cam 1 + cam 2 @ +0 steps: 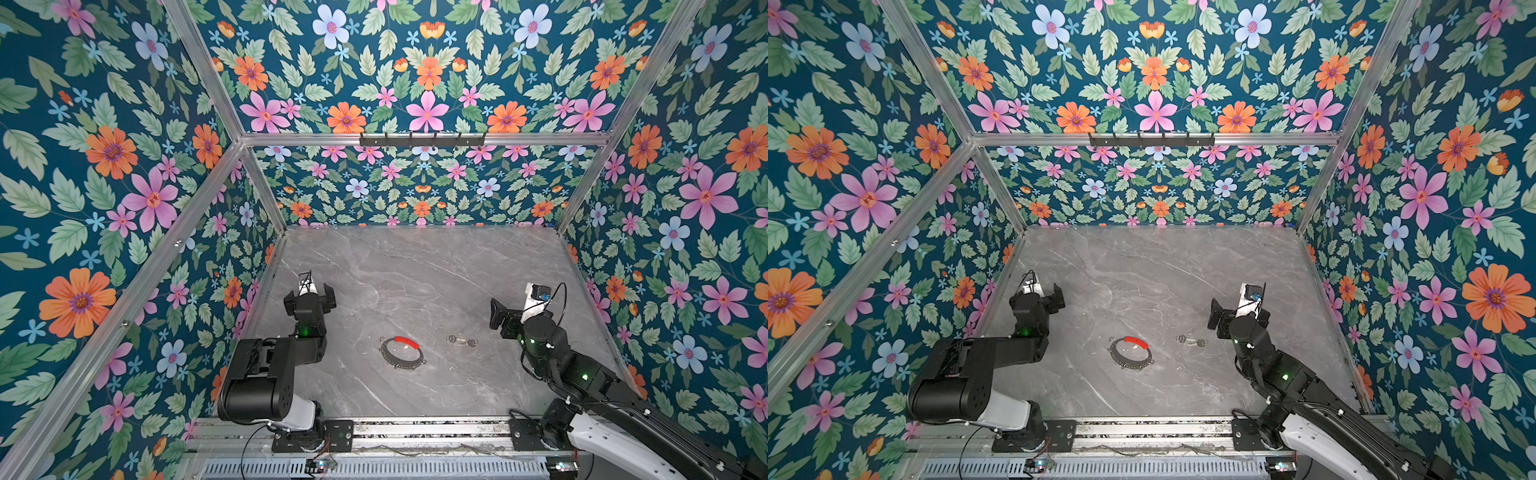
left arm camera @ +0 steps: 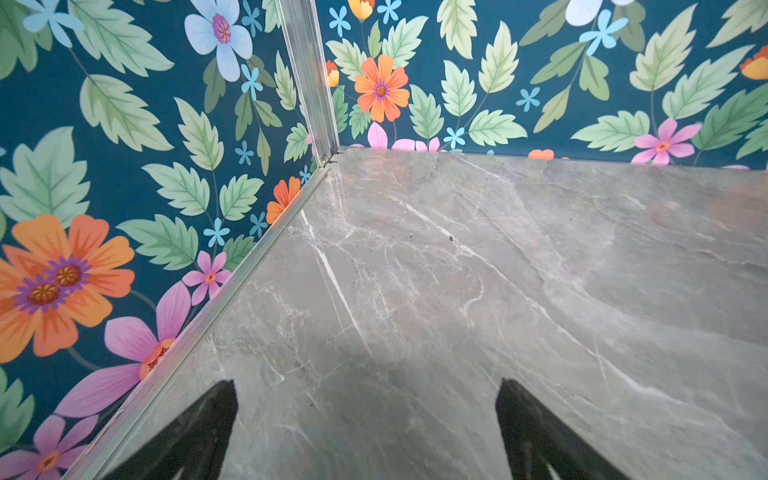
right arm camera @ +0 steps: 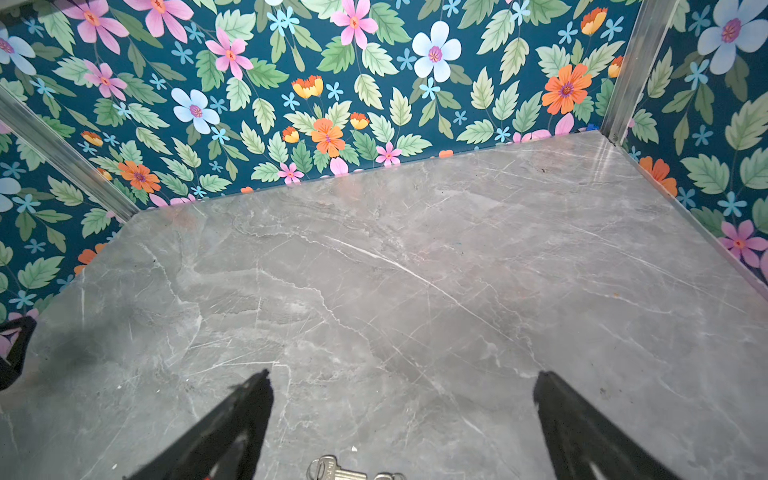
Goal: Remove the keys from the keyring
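The keyring, a thin grey hoop with a red sleeve on its far arc, lies flat on the table's near middle. Right of it, apart from the hoop, a few small silvery keys lie loose; they also show at the edge of the right wrist view, keys. My left gripper is open and empty over bare table by the left wall. My right gripper is open and empty, just beyond the keys.
The grey marble table is walled by floral panels on the left, back and right, with aluminium posts at the corners. A black hook rail hangs high on the back wall. The arm bases stand on a rail along the front edge.
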`<state>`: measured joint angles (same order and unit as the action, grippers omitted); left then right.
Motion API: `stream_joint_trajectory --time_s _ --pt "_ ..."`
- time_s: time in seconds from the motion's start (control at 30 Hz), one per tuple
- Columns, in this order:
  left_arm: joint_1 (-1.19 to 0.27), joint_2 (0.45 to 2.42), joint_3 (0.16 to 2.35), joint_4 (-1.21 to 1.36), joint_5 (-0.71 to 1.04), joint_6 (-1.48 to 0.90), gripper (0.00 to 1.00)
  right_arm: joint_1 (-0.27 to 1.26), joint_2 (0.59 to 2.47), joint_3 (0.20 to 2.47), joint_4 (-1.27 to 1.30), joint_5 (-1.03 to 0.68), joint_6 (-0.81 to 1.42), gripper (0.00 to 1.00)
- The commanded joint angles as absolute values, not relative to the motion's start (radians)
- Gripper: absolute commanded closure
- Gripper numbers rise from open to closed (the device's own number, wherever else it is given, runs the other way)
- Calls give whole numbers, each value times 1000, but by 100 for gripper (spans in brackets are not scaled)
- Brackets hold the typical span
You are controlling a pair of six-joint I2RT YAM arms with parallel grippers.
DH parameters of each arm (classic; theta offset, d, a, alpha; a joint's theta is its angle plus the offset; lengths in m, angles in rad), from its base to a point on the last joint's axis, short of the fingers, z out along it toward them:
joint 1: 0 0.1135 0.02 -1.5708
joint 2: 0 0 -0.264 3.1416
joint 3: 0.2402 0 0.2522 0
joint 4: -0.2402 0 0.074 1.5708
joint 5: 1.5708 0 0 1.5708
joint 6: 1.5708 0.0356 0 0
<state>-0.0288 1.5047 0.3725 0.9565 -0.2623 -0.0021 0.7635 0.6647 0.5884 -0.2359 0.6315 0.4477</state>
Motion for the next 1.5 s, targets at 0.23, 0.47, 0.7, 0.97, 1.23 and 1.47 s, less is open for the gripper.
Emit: stream_joint_trajectory --time_s 0.23,0.47,0.7,0.97,1.23,1.47 --pt "-38 1625 256 1332 -275 -38 0 687 691 581 -162 636 457 1" --pt "-40 1618 256 1319 -277 -37 0 494 693 477 150 598 258 1" --pt "-39 1620 264 1307 -241 -21 0 92 854 335 441 382 129 1" --pt "-40 1620 264 1306 -242 -22 0 37 1200 293 665 308 75 1" --pt "-40 1620 264 1306 -241 -21 0 23 1421 295 898 143 45 1" --pt "-40 1620 264 1306 -241 -21 0 -3 1438 313 873 118 74 1"
